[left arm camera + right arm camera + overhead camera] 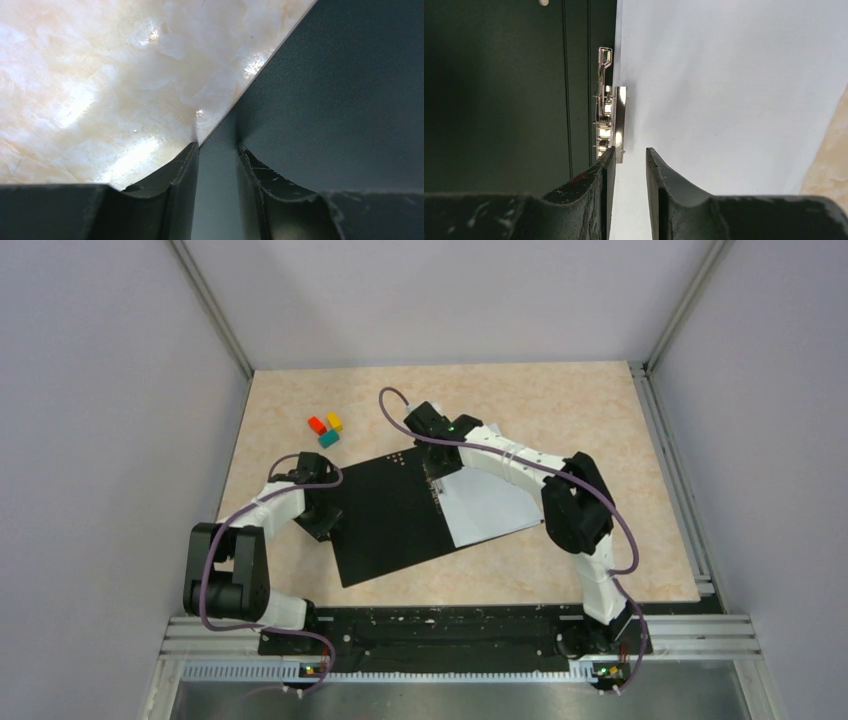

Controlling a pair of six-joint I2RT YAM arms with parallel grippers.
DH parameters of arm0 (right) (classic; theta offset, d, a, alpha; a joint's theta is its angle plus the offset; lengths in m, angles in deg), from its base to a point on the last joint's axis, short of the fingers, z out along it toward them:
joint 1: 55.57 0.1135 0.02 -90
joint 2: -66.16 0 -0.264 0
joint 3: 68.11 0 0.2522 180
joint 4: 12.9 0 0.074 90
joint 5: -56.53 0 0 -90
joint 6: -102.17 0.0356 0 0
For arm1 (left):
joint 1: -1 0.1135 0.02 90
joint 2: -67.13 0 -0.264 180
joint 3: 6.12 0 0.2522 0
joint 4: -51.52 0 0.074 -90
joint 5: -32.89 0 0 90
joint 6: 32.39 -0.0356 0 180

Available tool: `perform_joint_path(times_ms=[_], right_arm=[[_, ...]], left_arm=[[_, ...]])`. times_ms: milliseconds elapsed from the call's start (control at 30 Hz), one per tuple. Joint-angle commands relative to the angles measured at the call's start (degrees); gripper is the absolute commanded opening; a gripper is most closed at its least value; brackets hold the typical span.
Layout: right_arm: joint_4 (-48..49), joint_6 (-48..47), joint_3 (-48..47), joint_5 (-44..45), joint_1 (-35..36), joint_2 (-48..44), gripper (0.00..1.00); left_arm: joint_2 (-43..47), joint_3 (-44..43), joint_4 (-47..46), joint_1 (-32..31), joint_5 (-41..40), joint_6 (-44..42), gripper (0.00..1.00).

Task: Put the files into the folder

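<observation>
Where the folder [385, 515] lies opened flat on the marbled table [560, 410], black inside uppermost, it sits mid-table and askew to the table's edges; the files [490, 510], white paper, cover its right-hand half, left edge against the spine; whether one sheet or two shows cannot be told. Metal spine clip [606, 107]: bright, on the spine, at the paper's left edge. Left gripper [216, 145]: at the folder's left edge, fingers partly apart, the edge running up to the left fingertip, only black folder surface seen in the gap, nothing clasped. Right gripper [629, 149]: over the spine at the far end of the paper, fingers narrowly parted, left fingertip just beside the clip, the gap showing white paper beneath, nothing held. Three small blocks, red [317, 425], yellow [335, 422] and teal [328, 439]: clustered on the table beyond the folder's far left corner, apart from it.
</observation>
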Motion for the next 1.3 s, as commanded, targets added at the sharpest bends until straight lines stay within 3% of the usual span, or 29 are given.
perform_joint_path(times_ms=[0, 500, 633, 767, 867, 1100, 1267], right_arm=[[1.7, -0.9, -2.1, -3.1, -0.1, 2.0, 0.29], [2.4, 0.1, 0.3, -3.1, -0.1, 3.2, 0.23], [4.3, 0.9, 4.2, -2.3, -2.8, -0.8, 0.34], [11.5, 3.1, 14.3, -6.2, -10.2, -8.0, 0.60], [19.5, 4.7, 23.0, -11.1, -16.8, -13.6, 0.73], [29.5, 6.1, 30.9, -20.9, -25.6, -18.2, 0.78], [29.5, 5.8, 31.4, -17.2, -26.6, -20.3, 0.79]], left_arm=[[-4.2, 2.5, -7.7, 0.3, -1.9, 0.6, 0.38], [-4.5, 2.2, -7.6, 0.3, -1.9, 0.6, 0.37], [-4.7, 2.1, -7.6, 0.4, -1.9, 0.5, 0.37], [-4.7, 2.0, -7.4, 0.4, -1.9, 0.2, 0.37], [-4.9, 1.9, -7.4, 0.4, -2.1, 0.1, 0.37], [-4.9, 2.0, -7.2, 0.4, -2.9, -0.1, 0.37], [-5.0, 1.9, -7.6, 0.4, -2.2, -0.6, 0.36]])
